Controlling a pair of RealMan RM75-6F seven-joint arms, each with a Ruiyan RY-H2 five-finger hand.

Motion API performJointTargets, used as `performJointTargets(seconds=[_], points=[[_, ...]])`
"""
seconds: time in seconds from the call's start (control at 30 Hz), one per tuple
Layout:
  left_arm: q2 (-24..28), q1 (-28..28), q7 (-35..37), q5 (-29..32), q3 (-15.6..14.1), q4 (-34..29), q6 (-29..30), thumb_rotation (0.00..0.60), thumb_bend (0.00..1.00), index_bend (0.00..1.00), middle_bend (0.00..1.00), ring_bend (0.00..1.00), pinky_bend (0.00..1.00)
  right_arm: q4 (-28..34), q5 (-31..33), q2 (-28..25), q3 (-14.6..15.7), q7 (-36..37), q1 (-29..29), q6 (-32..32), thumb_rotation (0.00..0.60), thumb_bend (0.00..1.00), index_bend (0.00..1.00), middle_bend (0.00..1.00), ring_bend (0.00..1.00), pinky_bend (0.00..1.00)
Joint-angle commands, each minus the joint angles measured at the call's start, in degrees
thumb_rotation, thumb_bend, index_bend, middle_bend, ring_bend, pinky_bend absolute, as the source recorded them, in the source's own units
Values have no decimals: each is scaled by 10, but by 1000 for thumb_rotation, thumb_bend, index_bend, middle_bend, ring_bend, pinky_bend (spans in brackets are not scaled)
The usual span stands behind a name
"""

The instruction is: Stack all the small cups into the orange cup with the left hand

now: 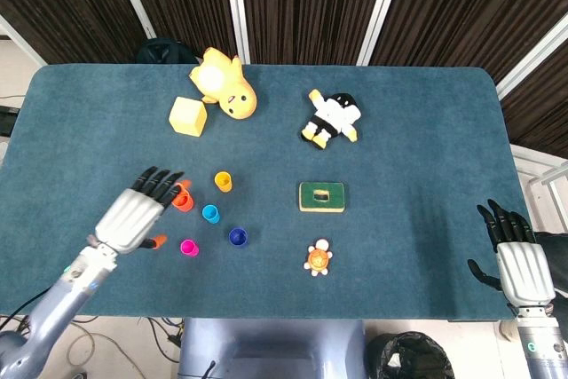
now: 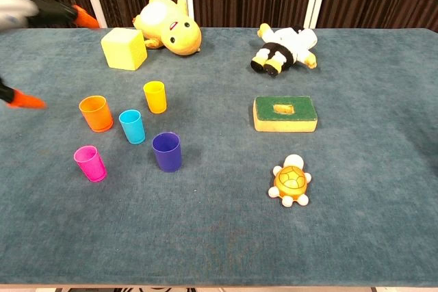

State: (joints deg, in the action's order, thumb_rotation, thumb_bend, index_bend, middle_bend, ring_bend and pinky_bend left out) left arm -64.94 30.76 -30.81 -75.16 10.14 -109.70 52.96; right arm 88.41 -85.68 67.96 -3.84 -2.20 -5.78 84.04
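Five small cups stand upright and apart left of centre: orange cup, yellow cup, cyan cup, pink cup and dark blue cup. My left hand hovers just left of the orange cup, fingers spread and holding nothing; its fingertips reach over the cup's left rim. The chest view shows only its orange-tipped fingers, thumb tip and part of its silver body. My right hand stays at the table's right edge, open and empty.
A yellow cube and a yellow duck plush lie behind the cups. A penguin plush, a green sponge block and an orange turtle toy sit right of centre on the blue table.
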Motion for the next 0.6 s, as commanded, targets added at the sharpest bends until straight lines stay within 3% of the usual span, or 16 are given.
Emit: performJointTargets(seconds=[0.03,0.3,0.6], points=[[-33,36,-26,26,5,8,-32,600,124,103,0,0,37,2,2,-1,0,-1,0,-2,600,317,69,28,110,109],[-91,75,-72,49,-5,27,-38,600,124,138,2,0,36,3,6,-3,-2,0,0,-3,600,317,69,27,109,110],[-135,106,-139,115,-32,57,-39,600,130,190,5,0,32,3,10,-5,-4,6,1,-3,600,317,69,27,110,111]])
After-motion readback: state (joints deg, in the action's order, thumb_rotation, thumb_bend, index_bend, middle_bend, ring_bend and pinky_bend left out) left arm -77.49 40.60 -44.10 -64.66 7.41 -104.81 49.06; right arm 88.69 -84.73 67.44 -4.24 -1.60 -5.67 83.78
